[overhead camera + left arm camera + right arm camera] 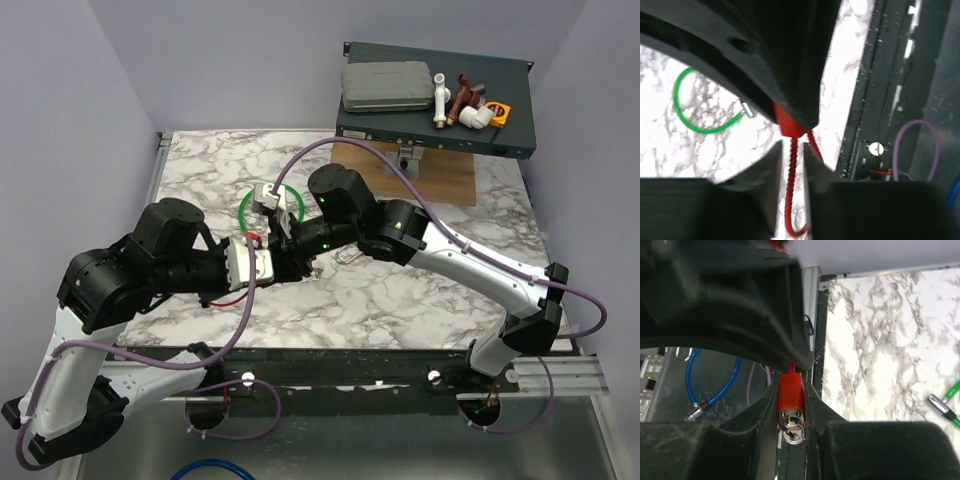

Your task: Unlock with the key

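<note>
The key has a red head with a silver metal end facing the right wrist camera. My right gripper presses the red head from both sides. The key's thin red cord runs down from the red head and loops between the fingers of my left gripper, which is slightly open. In the top view both grippers meet above the marble table, left of centre. The thick green cable loop lies just behind them, its metal tip showing in the left wrist view.
A black case carrying a grey box and pipe fittings stands at the back right over a wooden board. A small metal ring lies by the right arm. A blue cable hangs beyond the table's edge rail.
</note>
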Controlling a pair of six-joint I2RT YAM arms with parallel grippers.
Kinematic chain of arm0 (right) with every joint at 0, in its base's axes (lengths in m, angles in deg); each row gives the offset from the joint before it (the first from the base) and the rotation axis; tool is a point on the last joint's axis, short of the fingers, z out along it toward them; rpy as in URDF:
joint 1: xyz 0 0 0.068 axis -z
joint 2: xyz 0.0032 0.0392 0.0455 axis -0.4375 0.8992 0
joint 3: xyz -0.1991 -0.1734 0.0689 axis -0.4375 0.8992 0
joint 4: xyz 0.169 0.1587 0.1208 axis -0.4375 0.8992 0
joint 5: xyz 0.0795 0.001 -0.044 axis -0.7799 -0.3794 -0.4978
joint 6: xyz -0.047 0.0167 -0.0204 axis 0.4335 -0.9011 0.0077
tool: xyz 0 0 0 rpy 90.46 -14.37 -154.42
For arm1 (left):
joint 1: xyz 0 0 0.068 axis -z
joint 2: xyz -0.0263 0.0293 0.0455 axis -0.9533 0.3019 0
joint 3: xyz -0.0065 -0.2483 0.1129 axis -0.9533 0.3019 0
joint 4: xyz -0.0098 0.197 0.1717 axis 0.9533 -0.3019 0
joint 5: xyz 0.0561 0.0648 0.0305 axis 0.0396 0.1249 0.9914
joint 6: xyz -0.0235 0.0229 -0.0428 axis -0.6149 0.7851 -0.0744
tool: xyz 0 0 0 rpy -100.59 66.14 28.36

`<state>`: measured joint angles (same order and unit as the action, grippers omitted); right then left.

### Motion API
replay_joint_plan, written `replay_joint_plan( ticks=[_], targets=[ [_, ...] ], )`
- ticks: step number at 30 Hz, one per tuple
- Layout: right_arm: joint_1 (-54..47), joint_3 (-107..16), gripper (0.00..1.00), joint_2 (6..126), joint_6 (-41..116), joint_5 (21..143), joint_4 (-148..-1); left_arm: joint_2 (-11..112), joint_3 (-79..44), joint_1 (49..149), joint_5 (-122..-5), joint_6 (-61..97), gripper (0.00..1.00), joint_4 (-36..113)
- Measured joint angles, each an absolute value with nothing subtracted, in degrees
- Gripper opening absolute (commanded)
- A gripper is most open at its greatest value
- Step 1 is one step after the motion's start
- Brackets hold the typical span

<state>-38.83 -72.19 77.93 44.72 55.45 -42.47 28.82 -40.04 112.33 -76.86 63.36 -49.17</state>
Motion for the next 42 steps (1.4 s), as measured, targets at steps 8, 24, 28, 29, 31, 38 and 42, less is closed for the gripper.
replay_joint_plan(
  ticks=[8, 24, 28, 29, 31, 38, 42],
  targets=[
    [-38.7, -57.9, 0.01, 72.9, 39.6, 62.4, -52.5, 27.9, -42.6, 112.7, -71.3, 66.6, 0.77, -41.2],
    [-35.4, -49.2, 0.01, 64.5, 27.7, 72.3, -76.4, 14.5, -26.8, 116.8, -73.1, 75.0, 0.50, -27.5],
    [-35.2, -49.0, 0.01, 63.1, 26.2, 71.6, -79.4, 14.1, -24.8, 116.8, -71.9, 76.3, 0.49, -26.2],
    [-35.2, -48.8, 0.01, 62.9, 26.0, 71.3, -79.9, 13.9, -24.5, 116.8, -71.1, 76.7, 0.49, -25.6],
    [-35.2, -48.5, 0.01, 62.8, 25.6, 70.6, -80.6, 13.9, -24.5, 116.8, -69.5, 77.4, 0.48, -24.2],
    [-35.0, -46.8, 0.01, 62.3, 24.7, 70.2, -82.4, 15.1, -28.4, 116.7, -68.1, 78.0, 0.44, -22.8],
    [-35.0, -46.1, 0.01, 62.3, 24.2, 69.6, -82.2, 15.8, -31.8, 115.5, -70.4, 76.6, 0.44, -22.9]
  ],
)
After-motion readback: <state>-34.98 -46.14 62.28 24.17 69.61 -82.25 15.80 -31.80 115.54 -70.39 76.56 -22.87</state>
